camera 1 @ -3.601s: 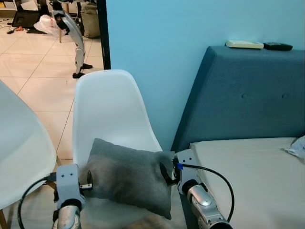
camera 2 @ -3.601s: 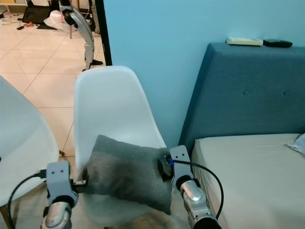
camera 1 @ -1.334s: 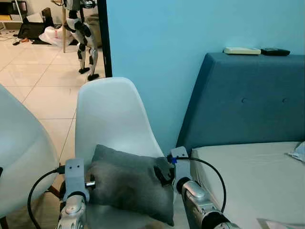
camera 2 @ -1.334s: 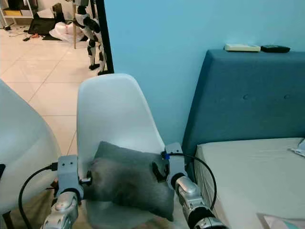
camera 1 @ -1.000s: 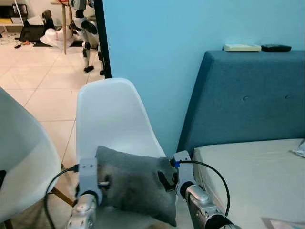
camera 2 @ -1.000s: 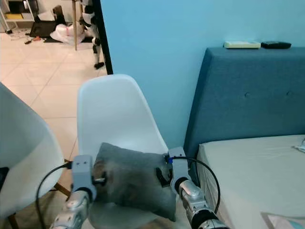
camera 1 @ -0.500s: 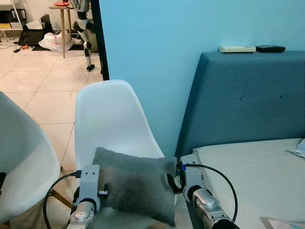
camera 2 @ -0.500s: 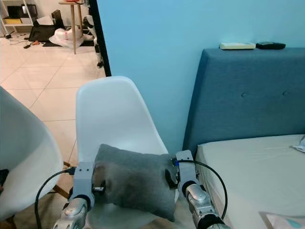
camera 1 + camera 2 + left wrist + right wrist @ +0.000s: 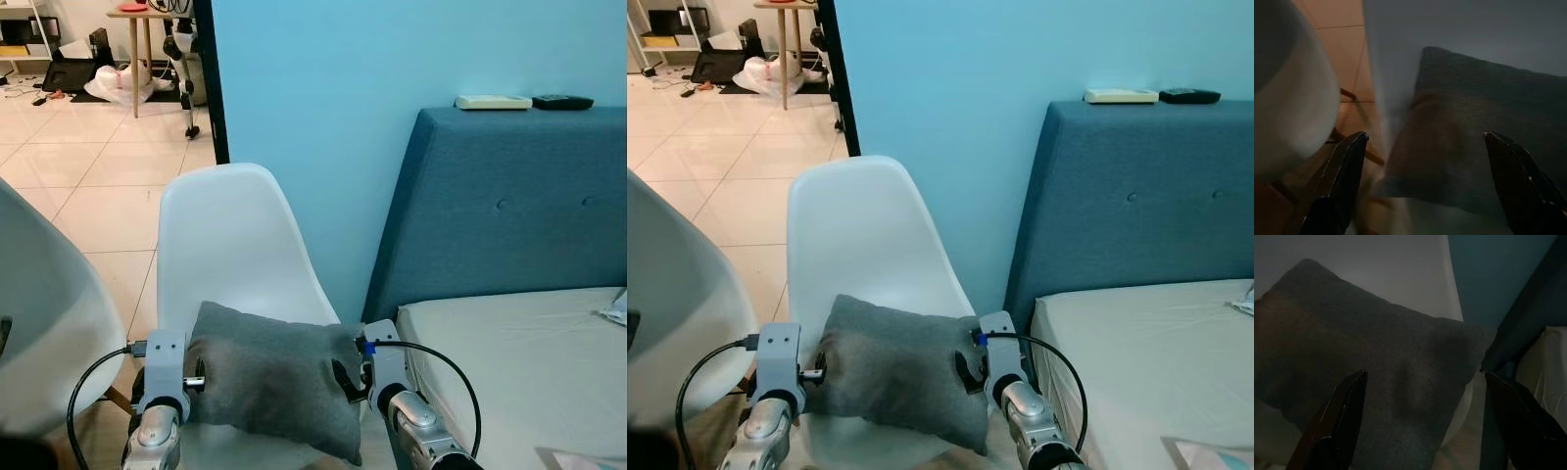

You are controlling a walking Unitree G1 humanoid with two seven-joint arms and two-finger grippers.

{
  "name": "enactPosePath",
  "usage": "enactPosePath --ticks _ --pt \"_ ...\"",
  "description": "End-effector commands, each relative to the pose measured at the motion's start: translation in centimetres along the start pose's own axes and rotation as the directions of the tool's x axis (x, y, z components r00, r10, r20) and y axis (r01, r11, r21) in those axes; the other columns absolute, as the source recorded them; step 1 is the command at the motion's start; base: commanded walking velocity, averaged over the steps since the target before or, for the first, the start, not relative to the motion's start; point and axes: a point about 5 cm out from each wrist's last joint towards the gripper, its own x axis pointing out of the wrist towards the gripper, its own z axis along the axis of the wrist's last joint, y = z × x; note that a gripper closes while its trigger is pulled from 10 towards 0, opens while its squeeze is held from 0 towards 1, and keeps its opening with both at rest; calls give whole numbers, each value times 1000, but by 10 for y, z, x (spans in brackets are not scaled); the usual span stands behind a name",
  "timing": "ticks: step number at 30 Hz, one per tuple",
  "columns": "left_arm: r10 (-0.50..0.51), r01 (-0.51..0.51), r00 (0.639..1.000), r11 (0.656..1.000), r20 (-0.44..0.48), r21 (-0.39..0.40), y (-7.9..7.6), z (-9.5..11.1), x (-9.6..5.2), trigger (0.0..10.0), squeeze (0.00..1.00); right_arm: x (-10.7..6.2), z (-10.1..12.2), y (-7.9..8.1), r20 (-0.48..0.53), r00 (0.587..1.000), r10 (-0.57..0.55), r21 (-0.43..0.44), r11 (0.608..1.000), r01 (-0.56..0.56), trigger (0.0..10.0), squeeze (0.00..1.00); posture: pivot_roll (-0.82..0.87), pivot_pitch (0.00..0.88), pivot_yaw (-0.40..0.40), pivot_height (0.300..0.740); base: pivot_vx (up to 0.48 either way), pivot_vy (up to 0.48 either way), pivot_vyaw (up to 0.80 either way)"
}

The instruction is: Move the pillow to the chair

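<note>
A grey pillow (image 9: 274,384) lies on the seat of a white shell chair (image 9: 227,245), tilted a little, with its right corner over the seat's edge. My left gripper (image 9: 196,381) is at the pillow's left edge and my right gripper (image 9: 345,376) at its right edge. In the left wrist view the left gripper (image 9: 1425,136) is open, its black fingers (image 9: 1339,181) spread wide before the pillow (image 9: 1488,117). The right gripper (image 9: 1425,375) is also open, with the pillow (image 9: 1376,357) lying ahead between its fingers (image 9: 1342,416).
A second white chair (image 9: 44,323) stands close on the left. Right of the chair is a bed with a blue headboard (image 9: 509,206) and pale mattress (image 9: 519,362); two remotes (image 9: 498,102) lie on the headboard. Behind is a blue wall, with tiled floor (image 9: 88,186) beyond.
My left gripper has drawn back a little to the left from the pillow's edge. The pillow stays on the seat. The view has shifted slightly.
</note>
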Motion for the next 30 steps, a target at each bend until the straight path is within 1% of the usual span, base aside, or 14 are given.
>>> enactPosePath --ticks 1,6,8,11,17,18,20,22,27,30 --pt "-30 30 1000 1000 6 -6 -6 -1 -2 10000 0 -1 -3 2 -8 1000 3 -23 1000 -3 10000 0 42 29 -22 740 0 0 0" --pt "-35 35 999 999 1 35 -5 -1 1 10000 0 -2 -6 0 -20 1000 -16 -34 999 15 10000 0 36 22 -17 740 0 0 0" --pt "-34 34 999 999 2 28 -5 0 2 10000 0 -2 -6 0 -23 1000 -20 -35 999 19 10000 0 33 19 -12 740 0 0 0" --pt "-47 47 999 999 14 -8 -8 3 3 10000 0 -2 -6 -2 -27 999 -28 -37 999 27 10000 0 32 12 -12 740 0 0 0" --pt "-58 58 998 998 -19 -14 -11 -1 2 10000 0 -2 -8 0 -43 999 -23 -41 999 22 10000 0 36 10 -19 740 0 0 0" --pt "-48 47 998 998 -29 -32 -11 -3 2 10000 0 -3 -9 0 -50 999 -20 -49 999 17 10000 0 37 10 -19 740 0 0 0" --pt "-43 42 999 998 -30 -37 -11 -3 2 10000 0 -3 -9 0 -52 998 -19 -52 999 16 10000 0 37 10 -19 740 0 0 0" --pt "-20 18 999 998 -28 -58 -6 -2 3 10000 0 -3 -10 -1 -57 998 -23 -55 998 20 10000 0 41 21 -22 740 0 0 0" --pt "-16 14 999 997 -27 -71 -4 -1 4 10000 0 -4 -12 -4 -70 996 -47 -55 998 43 10000 0 44 29 -22 740 0 0 0" --pt "-18 16 999 998 -30 -63 -3 -1 4 10000 0 -4 -12 -4 -69 996 -55 -53 997 52 10000 0 46 35 -17 740 0 0 0"
